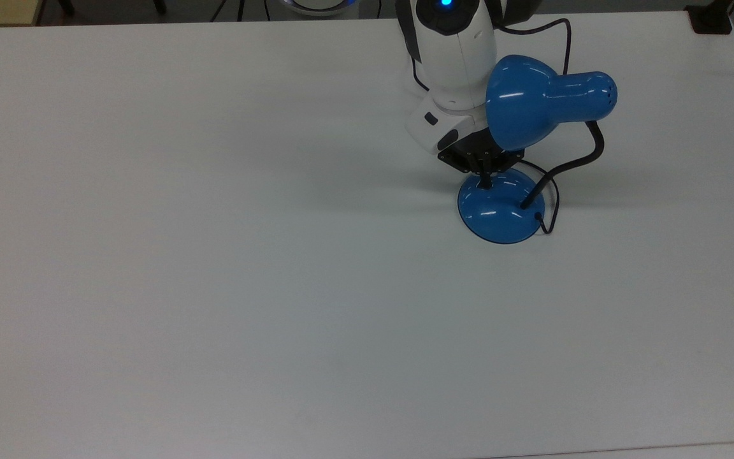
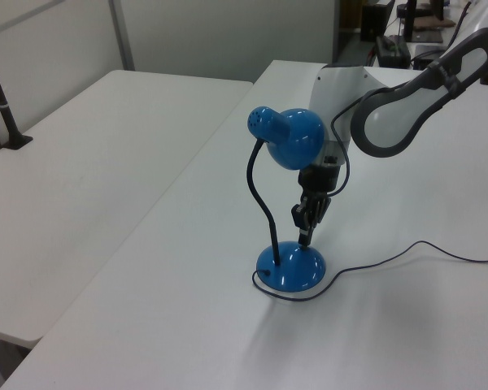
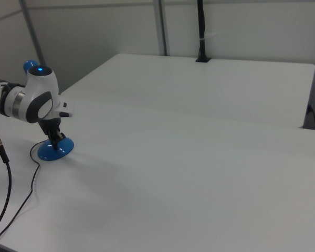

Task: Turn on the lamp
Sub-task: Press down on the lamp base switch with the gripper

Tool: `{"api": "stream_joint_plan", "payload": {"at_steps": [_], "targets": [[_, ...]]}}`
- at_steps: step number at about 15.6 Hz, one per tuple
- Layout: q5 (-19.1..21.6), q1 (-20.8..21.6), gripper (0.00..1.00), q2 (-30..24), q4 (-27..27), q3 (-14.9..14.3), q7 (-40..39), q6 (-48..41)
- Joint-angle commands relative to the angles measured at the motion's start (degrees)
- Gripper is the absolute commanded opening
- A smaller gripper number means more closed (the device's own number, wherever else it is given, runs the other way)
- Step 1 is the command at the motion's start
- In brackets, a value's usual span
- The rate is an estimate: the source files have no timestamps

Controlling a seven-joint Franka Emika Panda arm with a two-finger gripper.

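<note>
The lamp (image 1: 548, 99) is glossy blue all over its bell-shaped shade (image 2: 297, 145) and its round domed base (image 1: 499, 207), both catching pale white streaks of reflected light. Its bendy neck (image 2: 259, 199) is plain black, and so is the thin cord (image 2: 407, 252) trailing from the base. The arm (image 1: 450, 51) is white with dark grey panels, and a small bright blue light (image 1: 446, 2) glows on it. The tool (image 2: 306, 236) is black. The surface (image 1: 214, 255) is plain white with a faint grey cast, unpatterned. In the right view, the neighbouring tables (image 3: 226, 79) are white too, with a black post (image 3: 201, 31) and pale grey walls (image 3: 94, 37).
</note>
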Motion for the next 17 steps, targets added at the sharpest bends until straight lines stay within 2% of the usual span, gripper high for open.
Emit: {"api": "stream_joint_plan", "payload": {"at_steps": [1, 9, 17], "targets": [[0.55, 0.40, 0.00, -0.69, -0.44, -0.47, 1.03, -1.13], [0.47, 1.11, 0.00, 1.60, 0.09, -0.38, 1.03, -0.52], [0.38, 2.34, 0.00, 3.97, 0.35, -0.38, 2.00, 4.32]]}}
